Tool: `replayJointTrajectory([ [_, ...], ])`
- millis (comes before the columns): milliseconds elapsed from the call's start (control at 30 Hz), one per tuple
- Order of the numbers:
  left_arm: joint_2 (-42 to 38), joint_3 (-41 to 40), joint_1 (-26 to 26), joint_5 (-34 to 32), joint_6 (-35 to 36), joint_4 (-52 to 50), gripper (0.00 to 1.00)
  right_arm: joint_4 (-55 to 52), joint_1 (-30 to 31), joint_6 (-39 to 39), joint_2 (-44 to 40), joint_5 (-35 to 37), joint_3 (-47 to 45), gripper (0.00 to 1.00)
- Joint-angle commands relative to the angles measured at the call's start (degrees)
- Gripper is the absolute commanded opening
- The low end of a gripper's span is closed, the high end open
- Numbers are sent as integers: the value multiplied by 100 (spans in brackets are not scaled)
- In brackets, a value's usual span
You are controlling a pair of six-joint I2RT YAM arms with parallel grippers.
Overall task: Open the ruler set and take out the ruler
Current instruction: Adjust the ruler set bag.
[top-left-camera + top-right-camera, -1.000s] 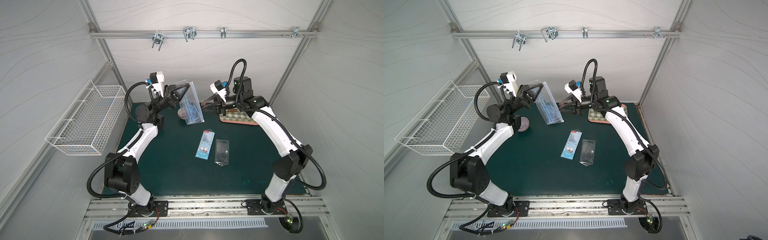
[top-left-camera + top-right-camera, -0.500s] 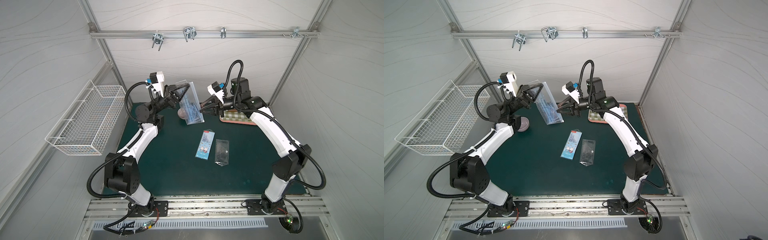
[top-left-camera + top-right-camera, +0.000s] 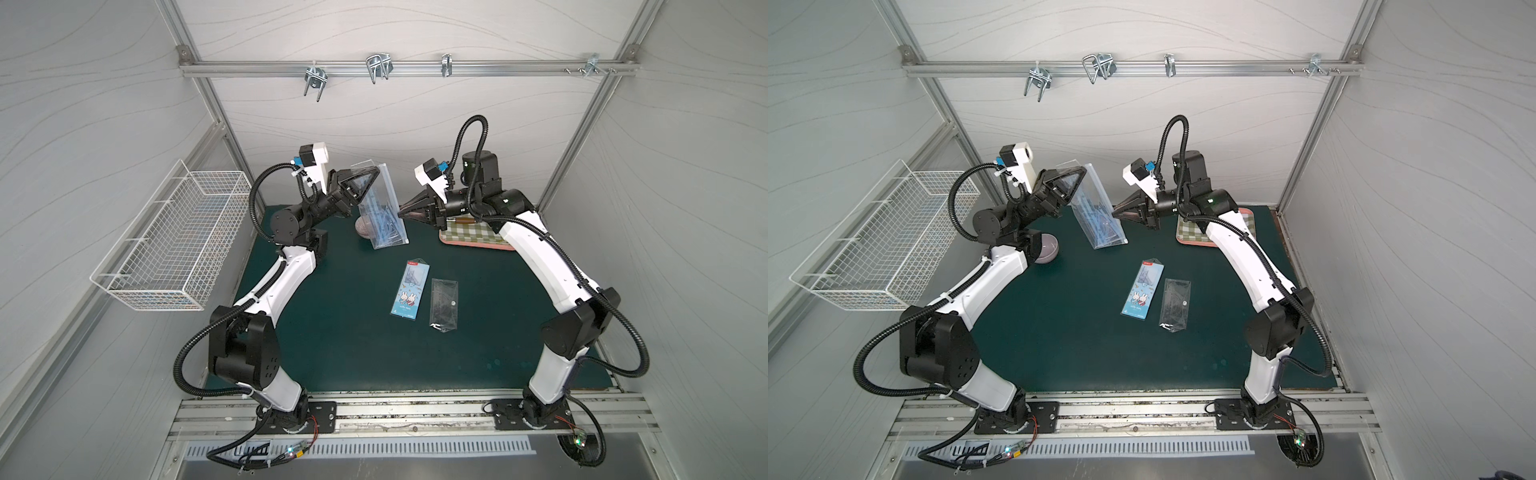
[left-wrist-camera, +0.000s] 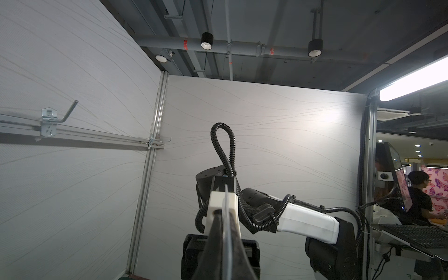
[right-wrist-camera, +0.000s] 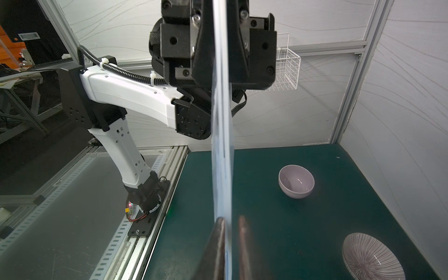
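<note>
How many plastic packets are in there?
3. The held packet is in the left tool; blue packet and clear packet lie side by side on the mat. None seems hidden.

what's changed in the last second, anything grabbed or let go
The right gripper edged toward the clear plastic pouch of blue rulers and narrowed its jaws around the pouch's edge; whether it grips yet is unclear. The left gripper still holds the pouch up; the blue rabbit-printed packet and clear sleeve lie unmoved.
</note>
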Motion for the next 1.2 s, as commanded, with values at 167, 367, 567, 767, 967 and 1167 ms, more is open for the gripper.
replayJointTrajectory([
  [167,-103,316,-63,106,-174,353,0,-70,77,-15,129,-96,191,3],
  [367,-76,299,-59,76,-178,361,0,-137,64,-51,44,-3,137,0],
  [567,-67,144,-58,21,-152,361,0,-97,25,-47,-96,166,-11,0],
  [767,9,42,-60,-144,-254,360,19,-136,-36,12,-239,355,-138,0],
  [967,154,17,-49,-275,-384,361,45,-208,-99,43,-403,533,-363,0],
  [1167,281,-30,-31,-378,-466,361,60,-251,-168,73,-577,617,-606,0],
])
